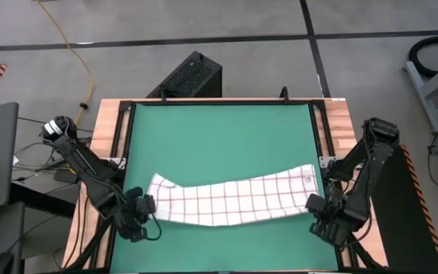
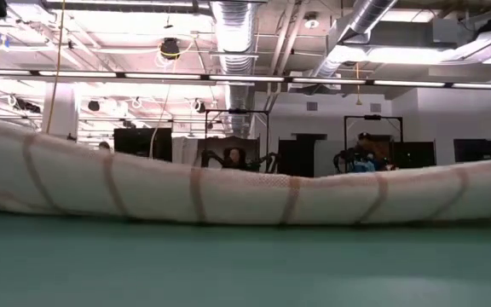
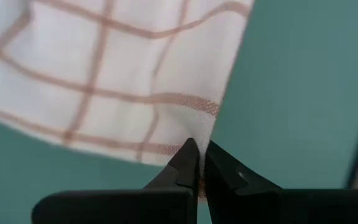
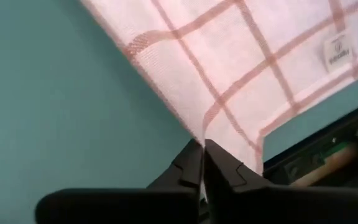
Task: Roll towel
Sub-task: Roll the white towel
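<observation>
The wooden tabletop (image 1: 341,122) is carrying a large green mat (image 1: 219,144) inside a black frame, and the mat is covering nearly all of the working area. On the near half of that mat the towel (image 1: 230,199) is lying as one long strip running left to right, white with a grid of fine red-brown lines, slightly bowed so that its right end is sitting a little farther back than its middle. In the low view the towel (image 2: 245,192) is stretching across the whole width as a low, soft ridge on the green surface, with the room's lights and dark equipment showing behind it.

The left arm is reaching in from the left edge of the tabletop, and the left claw (image 1: 147,207) is sitting at the towel's near left corner. Its wrist view is showing the left claw (image 3: 201,163) closed, pinching the edge of the towel (image 3: 104,81) between its dark tips.

The right arm is coming in from the right edge, and the right claw (image 1: 313,204) is meeting the towel's near right corner. In its wrist view the right claw (image 4: 202,155) is gripping the hem of the towel (image 4: 241,62), the tips pressed almost together on the cloth. A small white label (image 4: 337,53) is showing on the towel near that corner.
</observation>
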Tool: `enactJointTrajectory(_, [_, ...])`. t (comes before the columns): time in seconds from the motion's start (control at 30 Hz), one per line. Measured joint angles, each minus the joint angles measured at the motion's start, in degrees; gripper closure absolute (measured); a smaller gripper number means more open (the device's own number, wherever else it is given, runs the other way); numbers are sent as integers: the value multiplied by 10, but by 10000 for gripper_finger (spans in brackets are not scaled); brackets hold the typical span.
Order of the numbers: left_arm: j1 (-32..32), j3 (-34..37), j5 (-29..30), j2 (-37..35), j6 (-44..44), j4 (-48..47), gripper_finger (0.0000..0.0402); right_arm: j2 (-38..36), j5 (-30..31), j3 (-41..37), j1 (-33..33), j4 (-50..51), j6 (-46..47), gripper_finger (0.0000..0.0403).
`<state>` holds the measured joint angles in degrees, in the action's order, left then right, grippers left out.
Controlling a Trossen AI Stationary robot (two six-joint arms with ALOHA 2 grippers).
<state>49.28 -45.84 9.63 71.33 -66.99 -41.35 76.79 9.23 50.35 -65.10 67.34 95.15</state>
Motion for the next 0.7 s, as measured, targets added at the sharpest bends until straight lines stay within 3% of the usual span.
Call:
enactJointTrajectory(0.13, [0,0,-11,0,-2,40,390,0,-19,3,-1,-16,20,312])
enactJointTrajectory(0.3, [4,0,-19,0,38,116,356,0,2,11,-2,-61,-5,251])
enactJointTrajectory(0.4, [9,0,-19,-1,97,211,336,0,61,16,-1,-88,-39,223])
enactJointTrajectory(0.53, [11,0,-14,-8,159,285,320,0,219,19,20,-87,-39,206])
enactJointTrajectory(0.63, [-2,-10,93,-19,181,258,318,0,345,19,63,-66,1,207])
enactJointTrajectory(0.7, [-15,-13,208,-23,182,208,318,1,373,19,104,-76,-8,212])
